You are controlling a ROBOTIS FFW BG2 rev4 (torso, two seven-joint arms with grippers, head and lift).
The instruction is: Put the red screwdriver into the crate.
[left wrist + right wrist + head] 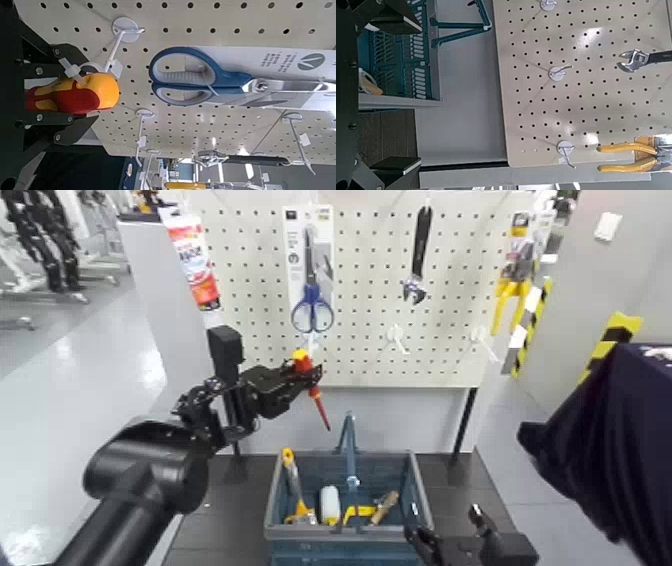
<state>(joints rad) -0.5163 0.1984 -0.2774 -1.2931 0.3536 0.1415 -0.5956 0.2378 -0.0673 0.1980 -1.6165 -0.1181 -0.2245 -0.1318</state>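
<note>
Above the crate point(273, 512), the left gripper point(306, 374) grips the red screwdriver point(318, 403)

- Head view: I look forward and down from above and behind the left pincer point(308, 375), pegboard point(365, 290) beyond it.
- Left wrist: close behind pincer, facing pegboard.
- Both share blue scissors point(312, 308).

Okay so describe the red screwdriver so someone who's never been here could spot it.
Look to the white pegboard, then just in front of its lower left part, above the crate. The red screwdriver hangs there shaft down, gripped by the left tool; unlike the scissors, it's red and yellow.
</note>
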